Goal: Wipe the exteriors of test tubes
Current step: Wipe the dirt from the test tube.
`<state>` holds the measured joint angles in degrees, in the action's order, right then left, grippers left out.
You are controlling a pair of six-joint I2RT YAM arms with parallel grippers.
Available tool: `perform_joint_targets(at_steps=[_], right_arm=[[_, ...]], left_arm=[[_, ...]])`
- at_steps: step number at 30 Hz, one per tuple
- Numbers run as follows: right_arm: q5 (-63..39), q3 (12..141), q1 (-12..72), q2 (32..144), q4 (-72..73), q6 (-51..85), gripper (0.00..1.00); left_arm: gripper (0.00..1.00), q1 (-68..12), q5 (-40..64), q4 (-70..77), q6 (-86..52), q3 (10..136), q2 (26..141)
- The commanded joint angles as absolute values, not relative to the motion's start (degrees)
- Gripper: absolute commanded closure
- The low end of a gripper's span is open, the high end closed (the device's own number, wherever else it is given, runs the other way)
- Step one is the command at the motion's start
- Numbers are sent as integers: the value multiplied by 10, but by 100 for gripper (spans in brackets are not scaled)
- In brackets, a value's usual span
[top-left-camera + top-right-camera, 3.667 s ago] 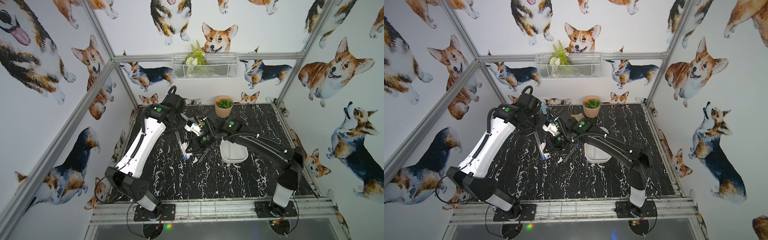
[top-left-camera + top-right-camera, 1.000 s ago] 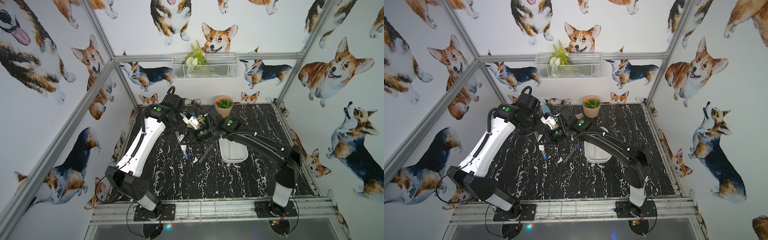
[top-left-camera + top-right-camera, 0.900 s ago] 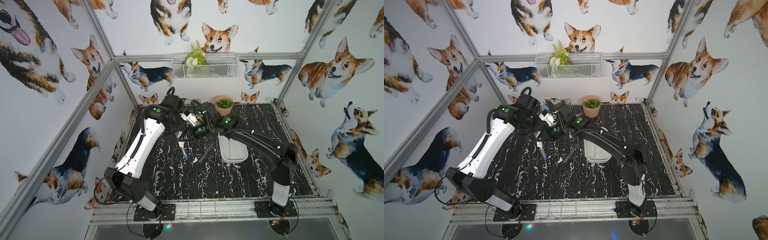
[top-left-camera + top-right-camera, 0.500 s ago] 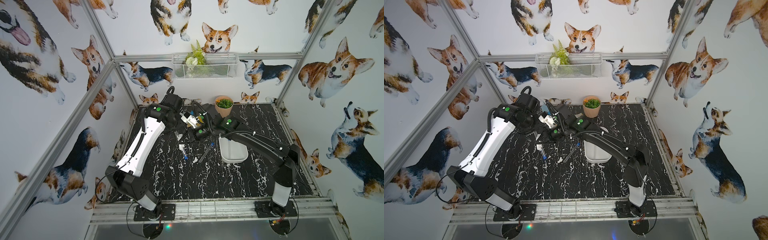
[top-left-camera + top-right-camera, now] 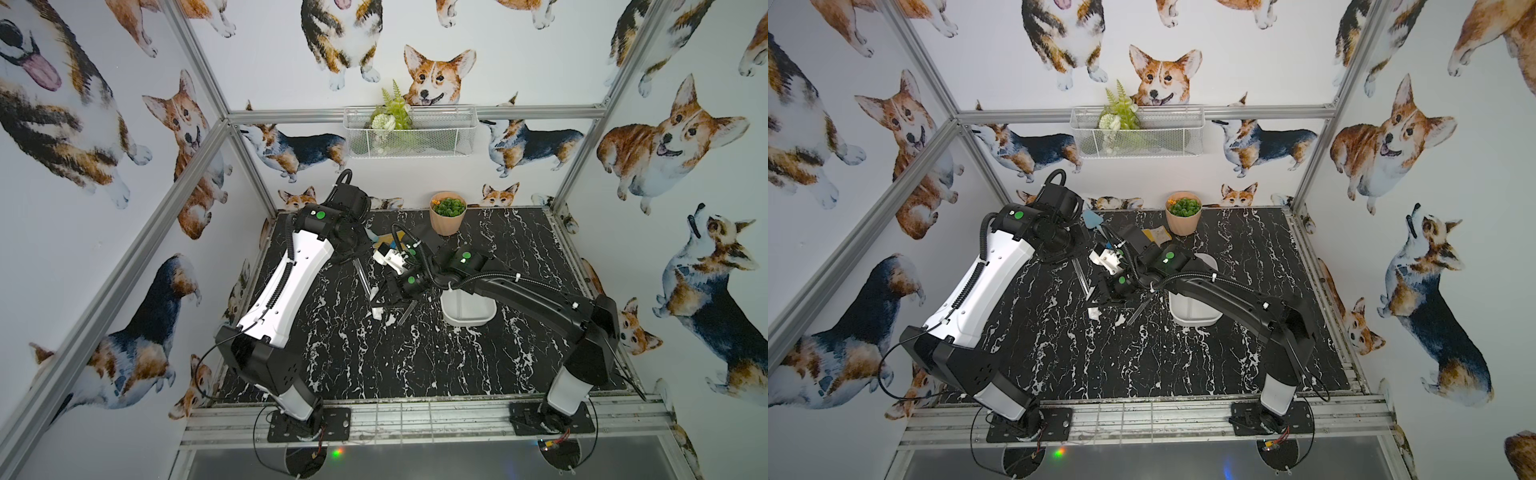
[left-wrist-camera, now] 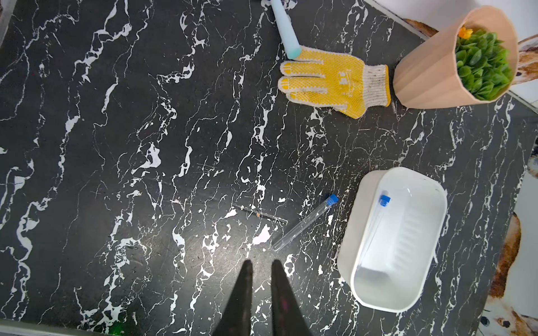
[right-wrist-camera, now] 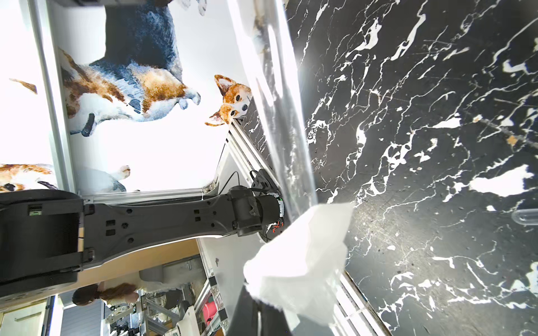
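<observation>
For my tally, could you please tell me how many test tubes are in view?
3. The held tube slants from the left tool; a loose tube lies on the table beside the tub; a third tube lies inside it.

On the marbled bench [image 6: 116, 174]: three capped test tubes [image 6: 304, 222] [image 6: 375, 229] [image 5: 362, 276], one yellow glove [image 6: 329, 81], one light-blue trowel [image 6: 286, 29], one potted plant [image 6: 431, 67], one white tub [image 6: 349, 232], one white wipe [image 7: 305, 256]. Two robot arms [image 5: 286, 286] [image 5: 523, 291]; one wire basket [image 5: 436, 137] at 12 o'clock.

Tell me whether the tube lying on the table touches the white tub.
Apart. The left wrist view shows bare table between the tube and the tub's wall all along.
</observation>
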<state>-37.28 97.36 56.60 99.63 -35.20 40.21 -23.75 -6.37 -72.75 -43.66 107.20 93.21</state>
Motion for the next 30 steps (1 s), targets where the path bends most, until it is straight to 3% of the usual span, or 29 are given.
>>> perform_joint_targets(at_steps=[1, 7, 14, 21, 30], right_arm=[[-368, 1025, 577, 1009, -394, 373, 100], [-366, 1088, 582, 1043, -416, 364, 100], [-361, 1044, 539, 1051, -325, 416, 100], [-340, 1108, 514, 1082, -406, 377, 100], [-329, 1070, 516, 1024, -406, 380, 100]], left_arm=[[88, -236, -74, -732, -428, 1082, 937], [88, -237, -68, -730, -427, 1087, 940], [88, -235, -65, -735, -425, 1086, 938], [88, -235, -61, -738, -421, 1086, 936], [88, -235, -67, -736, -422, 1085, 932]])
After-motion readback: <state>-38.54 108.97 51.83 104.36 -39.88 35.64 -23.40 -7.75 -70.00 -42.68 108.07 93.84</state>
